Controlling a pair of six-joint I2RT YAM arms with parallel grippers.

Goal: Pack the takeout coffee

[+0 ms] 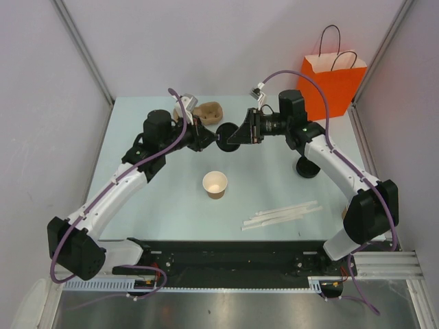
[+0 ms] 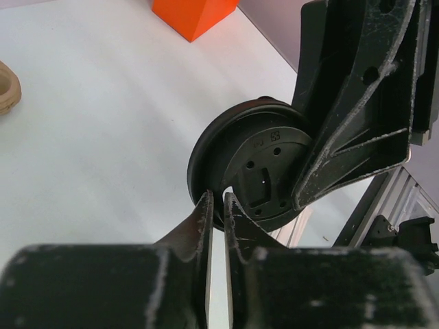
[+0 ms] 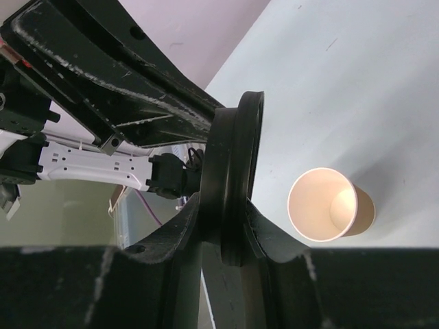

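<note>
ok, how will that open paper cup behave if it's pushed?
Cup looks empty and lidless, so probably light and quick to slide or tip. Thin paper wall likely dents under a squeeze.

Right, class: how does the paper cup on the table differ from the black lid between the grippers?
The paper cup is tan; the black lid is dark plastic. The cup stands upright on the table, while the lid is held roughly flat in the air. The cup is deep, the lid shallow. Both are round.
</note>
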